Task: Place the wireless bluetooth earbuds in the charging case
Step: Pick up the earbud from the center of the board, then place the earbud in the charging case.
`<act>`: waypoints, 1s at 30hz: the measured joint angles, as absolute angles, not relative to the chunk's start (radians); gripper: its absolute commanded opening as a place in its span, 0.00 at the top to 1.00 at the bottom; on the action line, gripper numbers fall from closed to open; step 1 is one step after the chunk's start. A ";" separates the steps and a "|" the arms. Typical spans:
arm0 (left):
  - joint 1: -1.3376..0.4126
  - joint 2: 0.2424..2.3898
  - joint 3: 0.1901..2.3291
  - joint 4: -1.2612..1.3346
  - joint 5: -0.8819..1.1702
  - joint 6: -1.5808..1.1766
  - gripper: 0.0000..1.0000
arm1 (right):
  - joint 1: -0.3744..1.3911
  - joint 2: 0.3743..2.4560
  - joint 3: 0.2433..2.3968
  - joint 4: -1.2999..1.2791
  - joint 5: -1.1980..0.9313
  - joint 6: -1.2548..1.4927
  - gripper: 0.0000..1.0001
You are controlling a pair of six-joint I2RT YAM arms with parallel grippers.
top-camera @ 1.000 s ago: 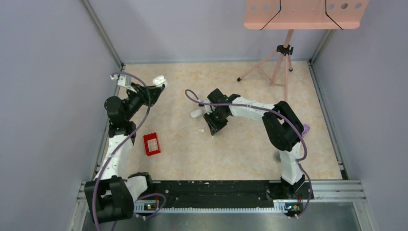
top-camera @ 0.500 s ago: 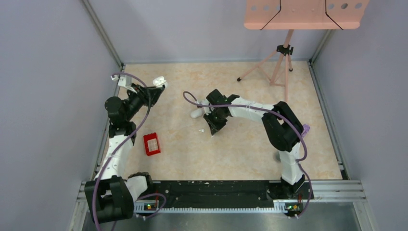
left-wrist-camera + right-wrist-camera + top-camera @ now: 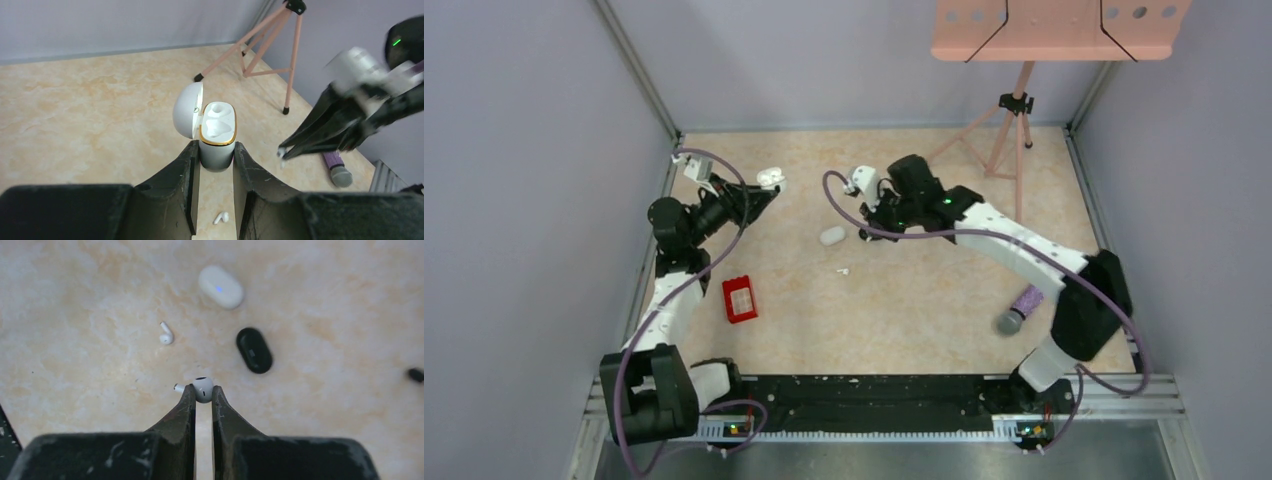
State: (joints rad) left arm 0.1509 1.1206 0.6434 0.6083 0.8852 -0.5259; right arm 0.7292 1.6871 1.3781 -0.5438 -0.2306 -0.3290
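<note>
My left gripper (image 3: 216, 151) is shut on a white charging case (image 3: 217, 140) with a gold rim, held upright above the table with its lid open; it also shows in the top view (image 3: 769, 178). My right gripper (image 3: 202, 390) is shut on a white earbud (image 3: 203, 388), its stem sticking out left, held above the table. In the top view the right gripper (image 3: 871, 222) is right of the case, apart from it. A second white earbud (image 3: 842, 270) lies loose on the table, and also shows in the right wrist view (image 3: 166, 335) and the left wrist view (image 3: 220, 217).
A closed white case (image 3: 220, 287) and a closed black case (image 3: 254, 350) lie under my right gripper. A small black piece (image 3: 415, 374) lies further right. A red box (image 3: 740, 298) sits at left, a purple microphone (image 3: 1019, 308) at right, a pink tripod (image 3: 1004, 130) at the back.
My right arm has risen off the table with the white earbud and swung toward the back. My left gripper has carried the open case slightly to the right.
</note>
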 measured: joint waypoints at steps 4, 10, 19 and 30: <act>0.116 1.168 0.650 0.666 0.966 -0.539 1.00 | 0.702 1.430 1.269 -0.368 -0.293 -0.460 1.00; 0.002 1.229 0.727 0.713 1.098 -0.531 1.00 | 0.717 1.184 1.185 -0.142 -0.380 -0.679 1.00; -0.134 1.242 0.793 0.757 1.188 -0.490 1.00 | 0.782 1.157 1.155 -0.086 -0.419 -0.943 1.00; -0.176 1.254 0.815 0.769 1.182 -0.489 1.00 | 0.835 1.163 1.143 0.004 -0.371 -1.003 1.00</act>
